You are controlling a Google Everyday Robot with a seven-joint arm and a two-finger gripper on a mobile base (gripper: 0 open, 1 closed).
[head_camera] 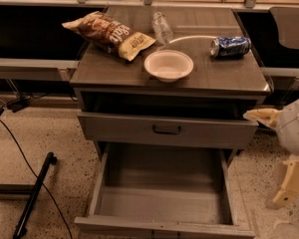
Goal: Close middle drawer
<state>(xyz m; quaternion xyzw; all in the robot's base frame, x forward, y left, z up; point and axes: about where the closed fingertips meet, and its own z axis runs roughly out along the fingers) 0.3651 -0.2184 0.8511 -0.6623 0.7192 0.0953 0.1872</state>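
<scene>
The middle drawer (162, 193) is pulled far out from the grey cabinet, an empty deep box with its front (164, 228) at the bottom edge of the view. Above it, the top drawer front (119, 128) with a dark handle stands slightly out. My gripper (285, 156), cream and white, is at the right edge of the view. It is to the right of the cabinet, level with the two drawers and apart from them. It holds nothing that I can see.
On the cabinet top (229, 73) lie a chip bag (109, 34), a white bowl (168, 65), a clear plastic bottle (162, 26) and a blue can (230, 46). A black stand leg and a cable (32, 193) lie on the speckled floor at the left.
</scene>
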